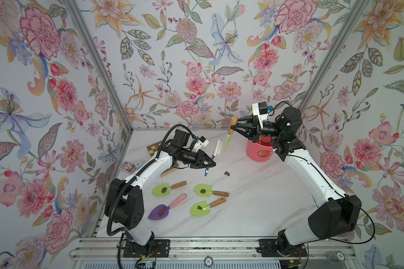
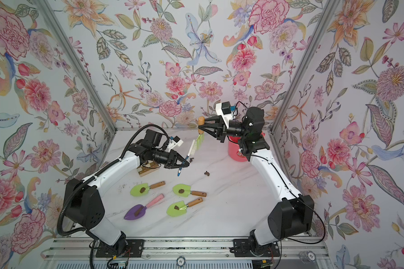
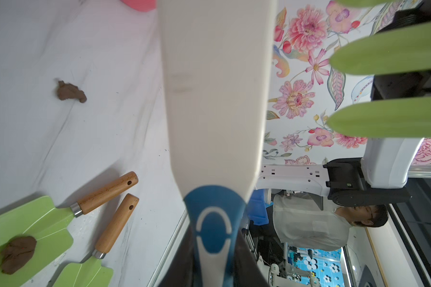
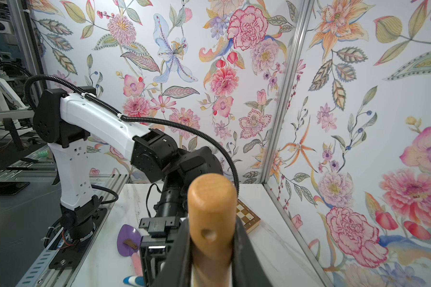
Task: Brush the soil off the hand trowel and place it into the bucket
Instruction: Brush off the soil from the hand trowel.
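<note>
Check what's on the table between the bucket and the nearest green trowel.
One loose soil lump, about midway between the bucket and that trowel; the rest of that stretch is bare. Shows in both top views.

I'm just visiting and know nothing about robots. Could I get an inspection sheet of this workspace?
Surface: white marble table, one loose soil lump.
Job's things: four trowels lying flat, soil on each; pink bucket behind the right arm.
Clutter: chessboard, small box, poker chip.
Grippers: left gripper has fingers shut on white brush; right gripper shut on green tool by its wooden handle.
Cables: corrugated hose along left arm; thin cable at right arm.
Surroundings: floral walls; person outside.
</note>
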Robot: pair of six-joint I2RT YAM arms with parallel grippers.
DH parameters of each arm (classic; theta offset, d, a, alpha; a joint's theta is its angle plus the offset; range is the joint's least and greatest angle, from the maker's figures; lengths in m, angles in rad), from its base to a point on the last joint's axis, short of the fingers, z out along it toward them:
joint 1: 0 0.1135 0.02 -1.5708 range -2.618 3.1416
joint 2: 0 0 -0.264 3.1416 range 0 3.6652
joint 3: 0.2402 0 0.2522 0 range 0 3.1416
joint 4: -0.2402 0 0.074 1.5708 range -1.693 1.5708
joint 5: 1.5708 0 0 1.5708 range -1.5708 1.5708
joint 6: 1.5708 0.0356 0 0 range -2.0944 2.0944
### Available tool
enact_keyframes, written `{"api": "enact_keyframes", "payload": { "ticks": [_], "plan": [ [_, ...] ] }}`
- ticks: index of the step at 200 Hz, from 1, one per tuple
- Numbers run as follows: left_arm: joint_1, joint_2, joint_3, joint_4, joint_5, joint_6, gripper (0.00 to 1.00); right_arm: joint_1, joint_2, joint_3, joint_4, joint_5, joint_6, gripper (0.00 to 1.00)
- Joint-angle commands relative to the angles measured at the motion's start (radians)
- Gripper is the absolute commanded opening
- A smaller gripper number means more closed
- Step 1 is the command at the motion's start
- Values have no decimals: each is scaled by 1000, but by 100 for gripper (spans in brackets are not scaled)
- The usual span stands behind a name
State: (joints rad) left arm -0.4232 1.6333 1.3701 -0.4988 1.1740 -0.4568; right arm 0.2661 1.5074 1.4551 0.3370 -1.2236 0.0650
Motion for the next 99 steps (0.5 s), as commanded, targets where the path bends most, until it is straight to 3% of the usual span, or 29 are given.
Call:
{"api": "enact_keyframes", "payload": {
  "ticks": [1, 33, 70, 99],
  "plan": [
    [-2, -58, 20, 102, 51, -90, 0, -6, -21, 19, -39, -62, 5, 0],
    [-8, -137, -36, 288, 111, -269, 0, 5, -10, 36, -66, -102, 7, 0],
    [-19, -184, -167, 710, 142, -597, 0, 25, 18, 56, -73, -128, 13, 0],
    [-34, -172, -169, 720, 141, -621, 0, 37, 30, 72, -48, -135, 21, 0]
  ]
}}
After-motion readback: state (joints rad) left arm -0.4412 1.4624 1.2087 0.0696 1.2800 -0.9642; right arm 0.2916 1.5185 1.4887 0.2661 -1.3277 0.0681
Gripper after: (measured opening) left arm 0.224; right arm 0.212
